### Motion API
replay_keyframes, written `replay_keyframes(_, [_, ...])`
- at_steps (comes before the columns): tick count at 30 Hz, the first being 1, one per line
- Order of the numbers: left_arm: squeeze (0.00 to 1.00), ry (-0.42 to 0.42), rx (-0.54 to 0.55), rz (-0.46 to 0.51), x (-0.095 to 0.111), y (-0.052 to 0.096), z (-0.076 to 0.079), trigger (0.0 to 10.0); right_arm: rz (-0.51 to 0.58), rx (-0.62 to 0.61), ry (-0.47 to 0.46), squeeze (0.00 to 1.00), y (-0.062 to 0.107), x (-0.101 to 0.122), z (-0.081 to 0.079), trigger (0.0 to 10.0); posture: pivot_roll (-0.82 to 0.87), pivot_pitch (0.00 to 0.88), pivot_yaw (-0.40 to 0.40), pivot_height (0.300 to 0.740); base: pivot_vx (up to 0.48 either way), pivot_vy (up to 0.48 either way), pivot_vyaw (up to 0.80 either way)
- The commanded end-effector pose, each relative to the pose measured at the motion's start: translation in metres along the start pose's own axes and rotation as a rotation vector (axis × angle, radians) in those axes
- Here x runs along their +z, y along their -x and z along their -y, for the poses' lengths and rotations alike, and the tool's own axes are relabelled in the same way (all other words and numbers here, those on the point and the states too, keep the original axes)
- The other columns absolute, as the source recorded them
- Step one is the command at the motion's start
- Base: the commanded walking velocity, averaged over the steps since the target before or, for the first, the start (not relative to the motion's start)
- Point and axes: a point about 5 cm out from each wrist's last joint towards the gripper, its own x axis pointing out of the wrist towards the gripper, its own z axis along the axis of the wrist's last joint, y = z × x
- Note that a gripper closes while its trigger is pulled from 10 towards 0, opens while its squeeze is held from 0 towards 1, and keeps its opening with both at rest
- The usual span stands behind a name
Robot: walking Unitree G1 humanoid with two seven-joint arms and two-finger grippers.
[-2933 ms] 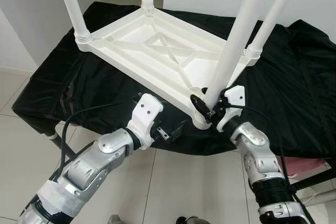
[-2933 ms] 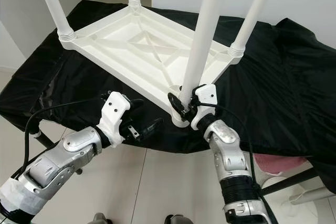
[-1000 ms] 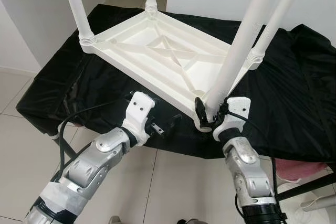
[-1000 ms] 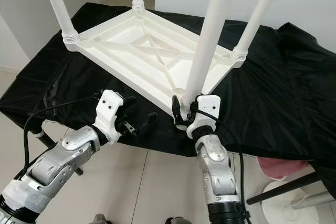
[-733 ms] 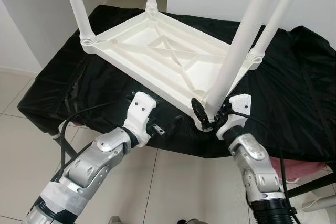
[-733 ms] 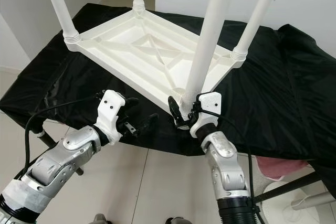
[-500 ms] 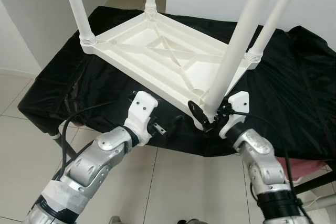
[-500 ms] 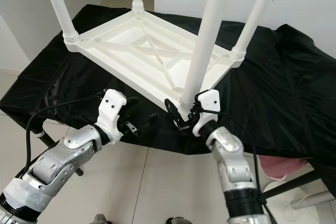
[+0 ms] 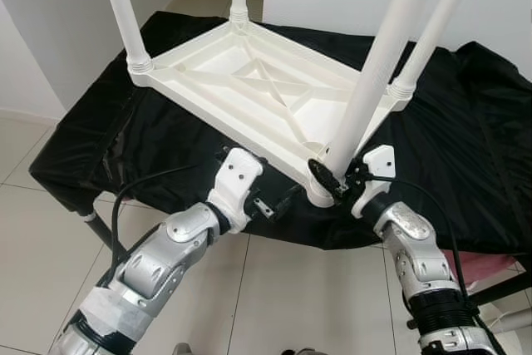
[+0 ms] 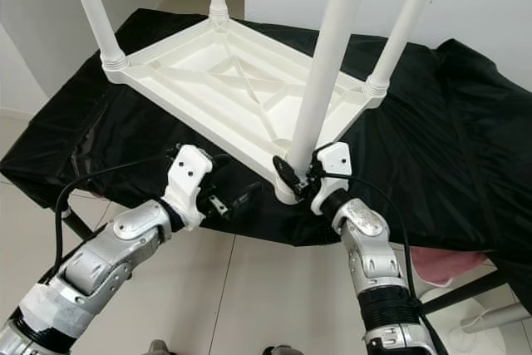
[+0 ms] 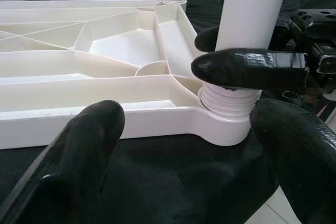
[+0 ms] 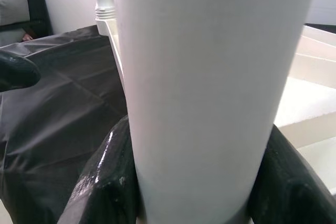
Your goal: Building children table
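With three legs seated, the right gripper (image 9: 331, 179) clamps the last leg (image 9: 374, 81) at the tabletop's (image 9: 249, 89) five-o'clock corner, left gripper (image 9: 278, 199) open.

The upturned children's table (image 9: 266, 97) lies top-down on the cloth-covered stand (image 9: 465, 147), its four legs pointing up. The right gripper (image 9: 334, 179) sits at the near corner, its fingers on either side of the near leg (image 9: 374, 81) just above the socket. To that gripper's left, just before the table's near edge, is the left gripper (image 9: 274, 204), fingers apart.
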Motion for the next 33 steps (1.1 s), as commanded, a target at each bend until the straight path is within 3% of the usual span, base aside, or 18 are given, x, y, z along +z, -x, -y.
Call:
replay_keyframes(1, [0.0,0.0,-0.121,-0.005,-0.003,0.001,0.008,10.0,-0.024,-0.004,-0.047,0.0,0.004,-0.011,-0.005,10.0,0.02,0.069,-0.021,0.74,0.0,0.0,0.0])
replay_keyframes(7, [0.0,-0.021,-0.124,0.008,-0.004,0.001,0.008,10.0,-0.022,-0.039,-0.036,0.0,0.005,-0.012,-0.006,10.0,0.02,0.057,-0.019,0.74,0.0,0.0,0.0])
replay_keyframes(18, [0.0,0.03,-0.167,0.012,-0.009,0.003,0.007,10.0,-0.026,-0.223,-0.022,0.0,0.003,-0.012,-0.012,10.0,0.02,0.041,-0.016,0.74,0.0,0.0,0.0])
replay_keyframes(29, [0.0,0.043,-0.202,-0.037,-0.028,0.01,0.019,10.0,-0.01,-0.488,-0.089,0.0,0.001,-0.013,-0.033,10.0,0.02,0.053,-0.024,0.74,0.0,0.0,0.0])
replay_keyframes(33, [0.0,0.056,-0.198,-0.046,-0.031,0.012,0.021,10.0,-0.042,-0.592,-0.106,0.0,0.003,-0.017,-0.034,10.0,0.01,0.06,-0.022,0.74,0.0,0.0,0.0])
